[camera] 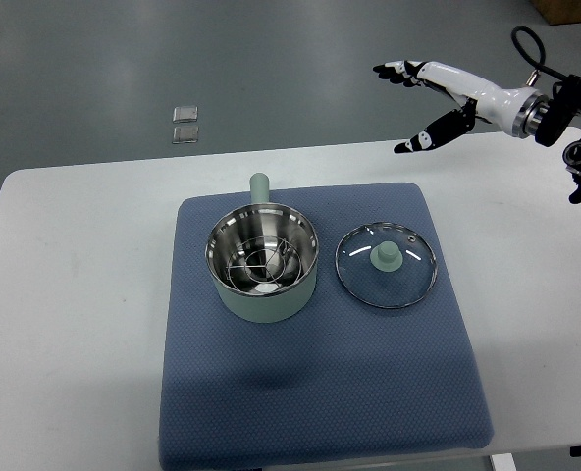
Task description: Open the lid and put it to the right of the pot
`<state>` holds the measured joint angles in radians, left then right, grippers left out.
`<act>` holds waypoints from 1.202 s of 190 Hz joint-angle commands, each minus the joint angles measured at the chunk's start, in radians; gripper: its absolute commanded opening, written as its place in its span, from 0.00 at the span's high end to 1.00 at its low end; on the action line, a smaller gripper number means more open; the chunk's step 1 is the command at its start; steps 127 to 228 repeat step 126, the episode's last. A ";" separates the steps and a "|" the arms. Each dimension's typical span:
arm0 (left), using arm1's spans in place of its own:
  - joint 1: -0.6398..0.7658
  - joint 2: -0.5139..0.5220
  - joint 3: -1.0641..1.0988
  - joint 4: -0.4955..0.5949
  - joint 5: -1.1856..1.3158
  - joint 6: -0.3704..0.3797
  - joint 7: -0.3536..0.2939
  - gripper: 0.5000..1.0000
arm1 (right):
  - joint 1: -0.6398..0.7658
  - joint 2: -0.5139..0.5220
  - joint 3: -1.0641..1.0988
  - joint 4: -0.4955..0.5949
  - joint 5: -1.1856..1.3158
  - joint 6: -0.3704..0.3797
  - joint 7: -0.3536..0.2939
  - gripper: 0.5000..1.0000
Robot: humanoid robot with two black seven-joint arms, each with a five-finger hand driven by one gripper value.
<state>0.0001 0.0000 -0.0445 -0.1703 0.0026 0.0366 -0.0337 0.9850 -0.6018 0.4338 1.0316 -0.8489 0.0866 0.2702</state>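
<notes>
Resting flat on the blue mat (pixel 320 392), the glass lid (pixel 387 266) lies just right of our open pot (pixel 264 262).
Our right hand (pixel 438 98) hangs up over the worktop's (pixel 75 294) far edge, fingers (pixel 423 138) spread wide, holding nothing; lid knob faces up, pot handle pts away.

Obstacles on the blue mat (pixel 320 392): the open pot (pixel 264 265) at frame centre, its handle (pixel 260 186) pointing toward the top edge, and the glass lid (pixel 387 266) lying flat just right of it, knob (pixel 386 257) up, with a narrow gap between the two. The mat's whole lower half is free. Bare counter (pixel 75 294) lies open at left, right and along the upper edge. The right robot hand (pixel 423 103), fingers spread, occupies the air at upper right, clear of both objects.
</notes>
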 commanded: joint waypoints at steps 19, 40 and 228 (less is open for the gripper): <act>0.000 0.000 0.000 0.000 -0.001 0.000 0.000 0.00 | -0.086 0.057 0.019 -0.064 0.508 -0.111 -0.005 0.15; 0.000 0.000 0.000 0.000 0.000 0.000 0.000 0.00 | -0.117 0.111 0.020 -0.149 0.714 -0.126 -0.049 0.14; 0.000 0.000 0.000 0.000 -0.001 0.000 0.000 0.00 | -0.201 0.217 0.029 -0.231 0.797 -0.122 -0.054 0.14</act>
